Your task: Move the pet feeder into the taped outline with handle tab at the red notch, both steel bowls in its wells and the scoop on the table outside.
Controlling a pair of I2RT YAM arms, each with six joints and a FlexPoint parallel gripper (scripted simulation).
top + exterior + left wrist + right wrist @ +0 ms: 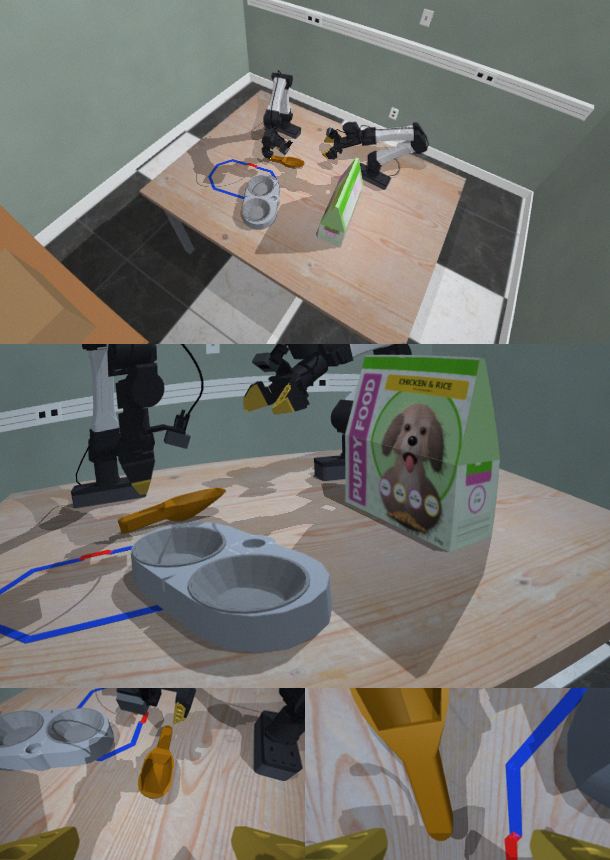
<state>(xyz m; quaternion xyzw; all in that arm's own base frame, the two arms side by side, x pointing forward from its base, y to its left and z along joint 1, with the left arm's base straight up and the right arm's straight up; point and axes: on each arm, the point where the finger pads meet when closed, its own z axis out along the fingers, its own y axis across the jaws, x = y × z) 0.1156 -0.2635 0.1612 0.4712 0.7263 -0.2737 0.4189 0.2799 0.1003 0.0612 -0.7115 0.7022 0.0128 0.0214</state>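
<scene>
The grey pet feeder (274,212) (240,634) (36,762) straddles the right end of the blue taped outline (227,193) (95,621), mostly outside it. Its small tab with a hole (274,199) (254,543) faces the bag, away from the red notch (252,165) (96,555) (511,847). Both bowls (177,546) (250,586) sit in the wells and look level. The orange scoop (292,162) (185,506) (155,774) (427,780) lies on the table outside the outline. My right gripper (458,836) is open, above the scoop's handle end. My left gripper (327,147) (265,409) (155,833) is open and empty, raised off the table.
A tall green and white puppy food bag (345,205) (415,454) stands to the feeder's right in the top and exterior views. The left arm's base (375,176) (330,468) is behind it. The right arm's base (290,131) (107,493) (277,753) stands behind the scoop.
</scene>
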